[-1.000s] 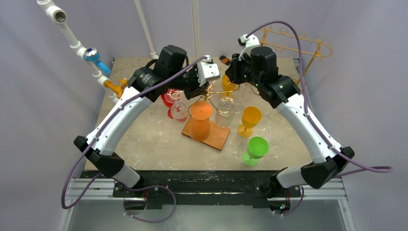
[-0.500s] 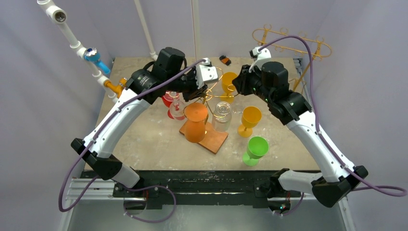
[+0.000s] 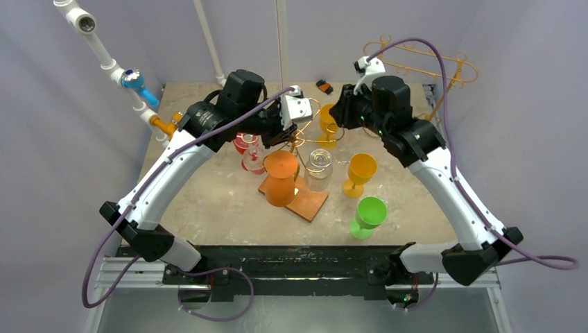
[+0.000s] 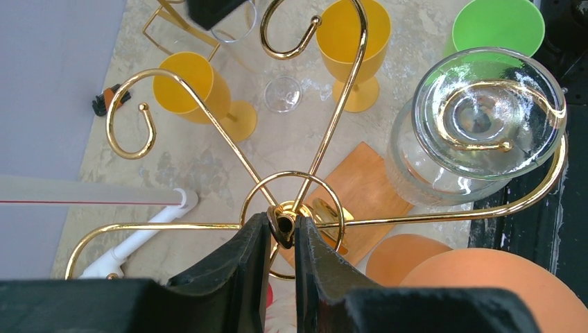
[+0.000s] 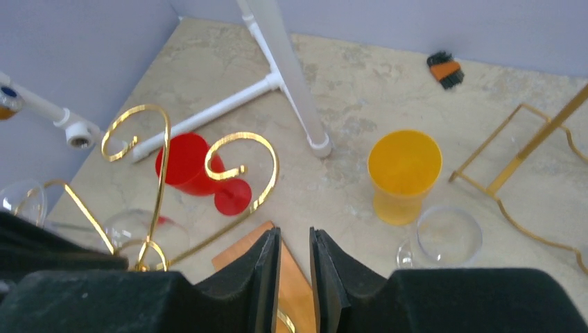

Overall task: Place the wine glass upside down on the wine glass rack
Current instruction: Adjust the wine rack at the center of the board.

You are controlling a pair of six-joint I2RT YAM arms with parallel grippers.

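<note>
- Wine glass (image 3: 319,166) (image 4: 485,118), clear, hangs bowl-down from one spiral arm of the gold wire rack (image 4: 173,225) (image 5: 161,187); in the left wrist view the spiral shows through its round foot
- An orange glass (image 3: 281,177) (image 4: 478,284) hangs upside down on the rack as well, just beside the clear one, on its left in the top view
- The rack stands on a wooden base (image 3: 313,201) (image 4: 360,180) near the middle of the table (image 3: 208,201)
- The left gripper (image 3: 288,133) (image 4: 281,225) is above the rack's centre, with its jaws clamped on the small top piece of the central post, inside the gold ring
- The right gripper (image 3: 335,114) (image 5: 295,239) hangs over the far right side of the rack; its jaws stand a narrow gap apart with nothing pinched between them, and the wooden base shows through the gap
- A yellow glass (image 3: 328,123) (image 5: 403,170) stands upright just beside the right gripper, with a clear glass (image 5: 444,236) next to it
- A second yellow glass (image 3: 360,172) and a green glass (image 3: 369,214) stand upright to the right of the base
- A red glass (image 5: 194,166) stands upright left of the rack
- A second gold rack (image 3: 423,59) stands at the far right, and a small orange-and-black brush (image 3: 324,87) lies at the back edge
</note>
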